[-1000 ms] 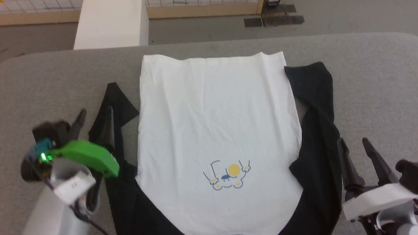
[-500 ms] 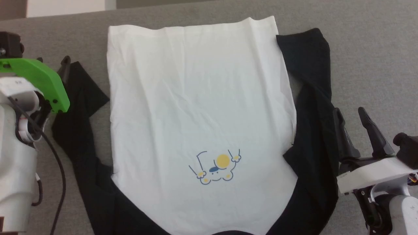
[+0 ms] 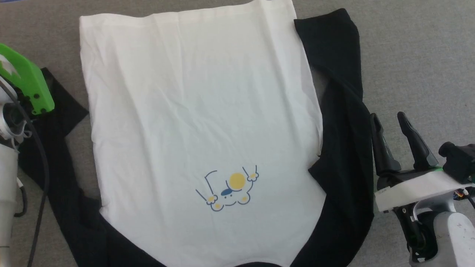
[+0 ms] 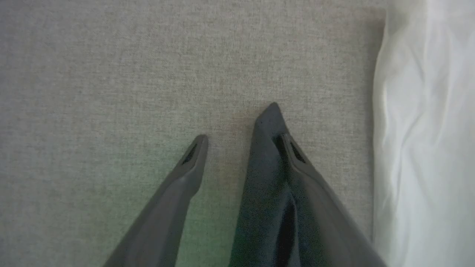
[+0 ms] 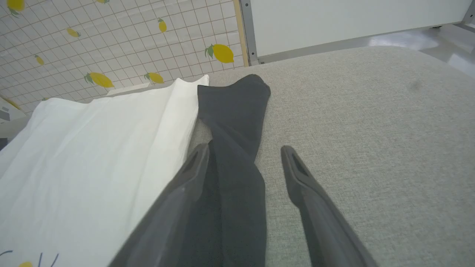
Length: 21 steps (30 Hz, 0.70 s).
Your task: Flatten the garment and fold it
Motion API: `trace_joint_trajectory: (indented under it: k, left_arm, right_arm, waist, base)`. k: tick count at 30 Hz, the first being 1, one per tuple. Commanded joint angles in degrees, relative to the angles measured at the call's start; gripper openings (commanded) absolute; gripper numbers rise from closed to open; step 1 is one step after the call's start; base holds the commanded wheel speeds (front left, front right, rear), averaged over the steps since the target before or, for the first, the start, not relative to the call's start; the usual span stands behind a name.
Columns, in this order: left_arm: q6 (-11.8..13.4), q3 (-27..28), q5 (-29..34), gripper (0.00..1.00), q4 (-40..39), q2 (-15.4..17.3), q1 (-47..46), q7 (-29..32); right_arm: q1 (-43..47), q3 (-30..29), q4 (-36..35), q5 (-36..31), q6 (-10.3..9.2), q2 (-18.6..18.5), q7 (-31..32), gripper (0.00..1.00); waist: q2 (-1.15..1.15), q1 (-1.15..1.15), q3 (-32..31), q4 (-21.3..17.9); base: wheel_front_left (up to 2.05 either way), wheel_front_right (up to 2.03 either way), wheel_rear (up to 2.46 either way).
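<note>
Grey woven tabletop [image 3: 415,55] under everything; lemon-print tiled wall [image 5: 111,44] far beyond the right pincer's tips. The garment [image 3: 193,111] lies front up between your two pincers. Its white body is spread nearly flat with light creases, cartoon print [image 3: 230,191] at the near end, hem at the far end. Both black sleeves are bunched alongside the body rather than laid out, so flattening looks unfinished and folding not begun. Your right pincer [image 3: 387,116] has its jaws well apart and empty. The right-hand sleeve [image 3: 345,111] runs just beside and under its inner finger, twisted, reaching past the tips. I read that placement as waiting above the table, not a line-up to take the sleeve. Your left pincer [image 4: 239,141] points down at the tabletop, jaws apart. A pointed end of the left-hand sleeve [image 4: 267,193] lies against one finger and bare tabletop shows in the gap, so I judge nothing pinched. The white body edge sits off to that finger's outer side. In the way: the left arm's green housing [image 3: 26,81] and cable [image 3: 41,178] overhang that sleeve in the head view. The twist beside the right pincer may drag the body edge if pulled.
</note>
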Motion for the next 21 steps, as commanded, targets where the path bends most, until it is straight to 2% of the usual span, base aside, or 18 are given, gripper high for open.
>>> trace_joint_trajectory:
  k: [1,3,4,5,8,11,19,20,21]
  left_arm:
    - [0.8,-0.6,1.0,1.00,0.3,0.3,0.2,1.5]
    - [1.4,-1.5,1.4,1.00,-0.1,0.7,0.4,4.1]
    - [1.7,-1.8,1.2,0.39,-0.5,0.7,0.6,5.9]
    - [1.9,-2.0,1.0,0.00,-0.9,0.6,0.8,7.0]
    - [1.7,-2.4,0.7,0.00,-3.2,0.7,1.6,8.3]
    - [0.4,-2.4,0.5,0.00,-5.4,0.9,2.5,5.8]
    - [-4.8,-2.1,1.0,0.00,-11.5,-0.5,5.8,-11.5]
    - [-5.8,-2.2,1.1,0.00,-15.3,-2.4,8.0,-18.7]
    - [-6.1,-2.5,1.1,0.00,-17.0,-3.2,9.0,-20.5]
  right_arm:
    - [-1.3,0.2,0.2,0.4,-0.09,-0.1,-0.6,1.00]
    - [-1.6,0.5,0.4,0.4,-0.09,-0.1,-0.7,1.00]
    - [-1.7,0.5,0.5,0.3,-0.09,-0.1,-0.8,1.00]
    - [-1.7,0.5,0.5,0.2,-0.09,-0.2,-0.9,1.00]
    - [-1.8,0.4,0.5,-0.2,-0.09,-0.2,-1.4,1.00]
    - [-1.6,0.3,0.5,-0.8,-0.09,-0.2,-1.5,1.00]
    - [1.0,-1.3,-0.4,-2.5,-0.09,-0.2,-0.1,1.00]
    - [2.8,-2.4,-1.2,-3.0,-0.09,-0.1,1.0,1.00]
    - [3.5,-2.9,-1.6,-3.2,-0.09,0.0,1.4,1.00]
  waist:
    - [0.43,-0.01,0.6,-0.6]
    - [0.43,-0.01,0.7,-0.7]
    - [0.43,-0.01,0.7,-0.8]
    - [0.43,-0.01,0.6,-0.7]
    - [0.43,-0.01,0.0,-0.6]
    - [0.43,-0.01,-1.4,-0.3]
    - [0.43,-0.01,-7.2,2.0]
    - [0.43,-0.01,-9.9,3.5]
    - [0.43,-0.01,-10.7,3.9]
  base:
    - [0.00,0.00,0.00]
    - [0.00,0.00,0.00]
    - [0.00,0.00,0.00]
    - [0.00,0.00,0.00]
    - [0.00,0.00,0.00]
    - [0.00,0.00,0.00]
    - [0.00,0.00,0.00]
    - [0.00,0.00,0.00]
    - [0.00,0.00,0.00]
